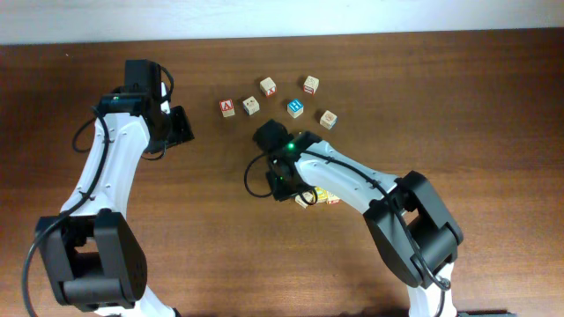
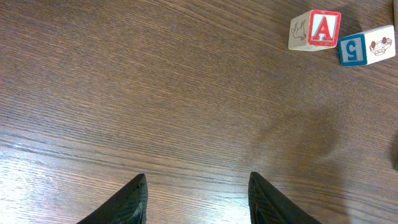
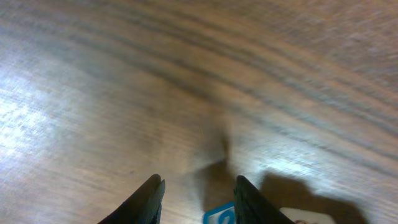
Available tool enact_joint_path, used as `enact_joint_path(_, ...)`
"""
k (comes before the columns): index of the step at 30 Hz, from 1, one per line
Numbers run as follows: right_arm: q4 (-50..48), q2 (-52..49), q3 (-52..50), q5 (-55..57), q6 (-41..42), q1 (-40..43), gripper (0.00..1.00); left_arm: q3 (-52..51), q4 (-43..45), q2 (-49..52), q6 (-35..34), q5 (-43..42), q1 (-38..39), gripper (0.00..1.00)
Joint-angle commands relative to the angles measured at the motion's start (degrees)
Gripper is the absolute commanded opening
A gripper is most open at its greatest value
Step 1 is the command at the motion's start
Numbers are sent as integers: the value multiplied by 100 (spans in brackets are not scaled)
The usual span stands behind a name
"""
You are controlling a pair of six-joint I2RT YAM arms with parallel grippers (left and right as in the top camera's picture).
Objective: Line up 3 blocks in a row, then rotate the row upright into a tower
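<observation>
Overhead: pale cubic wooden blocks (image 1: 305,202), streaky-grained table (image 1: 493,106).

Wooden table (image 1: 458,79), six cubes (image 1: 295,108), perhaps three blocks (image 1: 305,202)

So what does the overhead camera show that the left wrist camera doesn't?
Only overhead: the whole left arm and right arm, six cubes in a cluster, and three more cubes peeking out beneath the right arm. Only left wrist: a close-up of the left gripper, open and empty, and a blue printed side on the pale cube. Both: the red "A" cube, that pale neighbour, and the wooden table.
</observation>
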State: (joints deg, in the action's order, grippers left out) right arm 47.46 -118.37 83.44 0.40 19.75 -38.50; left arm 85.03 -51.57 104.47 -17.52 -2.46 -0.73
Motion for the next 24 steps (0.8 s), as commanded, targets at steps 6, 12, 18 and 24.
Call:
enact_joint_path(6,1078,-20,1333,-125,-260,343,35,50,-9,-33,74,85,-20,50)
enact_joint_path(12,1591,-42,1403,-1078,-1143,439,34,50,-9,-33,72,83,-20,50)
enact_joint_path(18,933,-42,389,-1075,-1029,-35,34,50,-9,-33,72,83,-20,49)
enact_joint_path(24,623,-42,81,-966,-828,-37,34,50,-9,-33,72,81,-17,49)
